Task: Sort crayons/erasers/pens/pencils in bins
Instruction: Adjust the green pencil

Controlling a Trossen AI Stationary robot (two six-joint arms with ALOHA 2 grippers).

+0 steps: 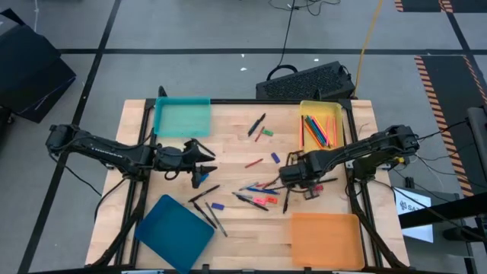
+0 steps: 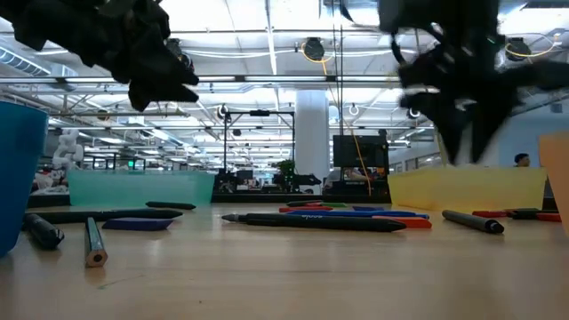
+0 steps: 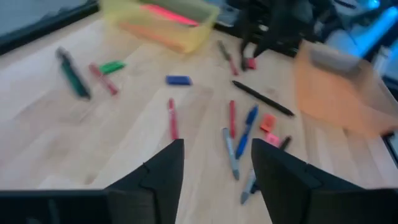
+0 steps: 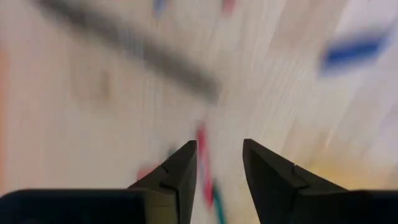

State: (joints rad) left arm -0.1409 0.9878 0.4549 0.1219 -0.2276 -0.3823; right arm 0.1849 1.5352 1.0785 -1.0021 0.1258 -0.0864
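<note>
While both arms hang above the wooden table [image 1: 236, 228], 4 bins sit near its corners: 1 teal bin [image 1: 182, 117] and 1 yellow bin [image 1: 320, 123] at the far side, 1 dark blue bin [image 1: 174, 233] and 1 orange bin [image 1: 326, 240] at the near side. Only the yellow bin shows contents, a bundle of pencils [image 1: 316, 131] in orange, red and green, too tightly packed to count. Most of the loose pens [image 1: 259, 192], crayons and erasers lie in 1 scattered cluster between the 2 grippers, and 3 more sticks rest beside the dark blue bin; an exact tally cannot be read. Further back, 1 blue eraser [image 3: 178, 79] and 1 green eraser [image 3: 112, 66] lie apart from the pile. Hovering at the table's left-centre, the left gripper [image 1: 205, 161] holds nothing, its fingers [image 3: 163, 174] spread apart. At the cluster's right edge, the right gripper [image 1: 288, 181] points down over the sticks, its fingers [image 4: 180, 171] parted and empty, with a red stick showing between them on the wood below.
</note>
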